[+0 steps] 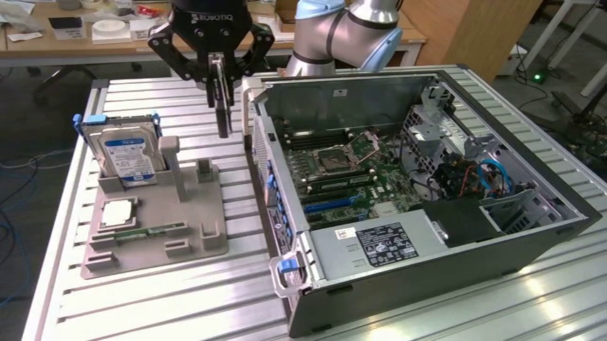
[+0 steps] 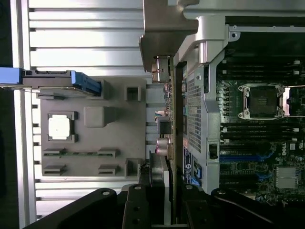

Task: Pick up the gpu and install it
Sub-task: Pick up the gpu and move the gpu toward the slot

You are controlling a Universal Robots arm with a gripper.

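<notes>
- Hand [image 1: 220,71] pinched the gpu [image 1: 224,114], edge-down above the worktop [image 1: 142,305]: pickup done.
- It hung just outside the open computer case [image 1: 417,284]; I hadn't installed it.

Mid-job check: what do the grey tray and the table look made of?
Tray: matte grey plastic, it seems; dull, uniform surface with no glare.
Table: bare metal, likely aluminium; silver ribbed slats catching bright reflections.
</notes>
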